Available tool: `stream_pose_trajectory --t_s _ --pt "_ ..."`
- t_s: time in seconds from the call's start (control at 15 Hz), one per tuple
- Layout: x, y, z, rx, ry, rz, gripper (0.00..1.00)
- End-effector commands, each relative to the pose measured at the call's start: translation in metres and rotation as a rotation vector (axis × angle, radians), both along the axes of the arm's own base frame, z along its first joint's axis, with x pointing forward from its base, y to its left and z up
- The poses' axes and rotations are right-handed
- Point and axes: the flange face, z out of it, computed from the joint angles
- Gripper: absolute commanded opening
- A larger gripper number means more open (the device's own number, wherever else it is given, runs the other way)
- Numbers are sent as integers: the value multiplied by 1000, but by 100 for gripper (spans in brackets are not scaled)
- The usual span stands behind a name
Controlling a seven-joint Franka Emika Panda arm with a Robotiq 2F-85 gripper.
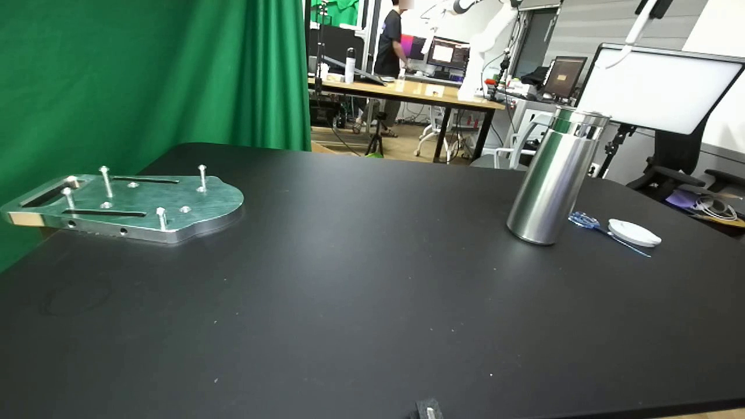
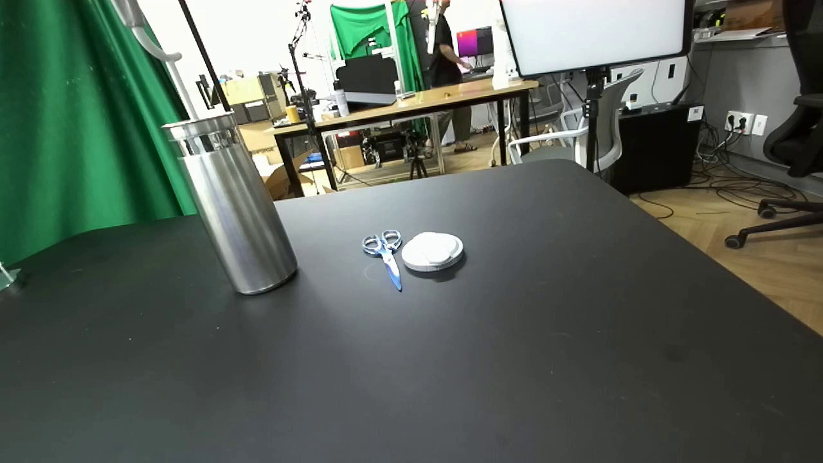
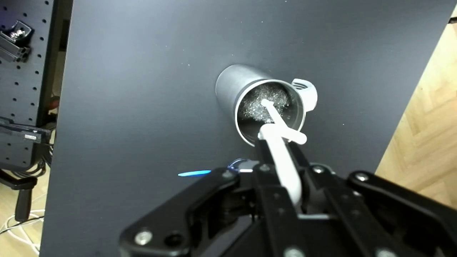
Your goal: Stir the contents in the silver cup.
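Observation:
The silver cup, a tall brushed metal cylinder, stands on the black table in both exterior views (image 1: 556,183) (image 2: 238,218). Its open mouth faces the camera in the wrist view (image 3: 232,84), with a dark, glittering speckled surface inside. My gripper (image 3: 276,146) is shut on a white stirring tool (image 3: 284,160). Black fingertips (image 1: 653,8) show high above the cup in an exterior view. The tool (image 2: 154,46) runs down into the cup's mouth. Its tip shows within the rim in the wrist view. How deep it reaches is hidden by the cup wall.
Scissors (image 1: 585,220) (image 2: 384,251) and a white disc (image 1: 634,233) (image 2: 434,251) lie near the cup. A grey-green pegged metal plate (image 1: 145,195) lies at the table's far left. A white piece (image 3: 309,96) shows beside the cup rim; whether joined, I cannot tell.

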Motion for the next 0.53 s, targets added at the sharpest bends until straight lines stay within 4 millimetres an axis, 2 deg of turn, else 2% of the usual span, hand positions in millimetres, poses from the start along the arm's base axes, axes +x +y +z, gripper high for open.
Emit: stream_pose_trajectory --t_s 0.0,0.27,0.47 --pt "2 -5 8 0 -1 -15 4" --pt "19 -15 -12 3 16 -19 4" --pt "35 -21 -39 6 53 -19 4"
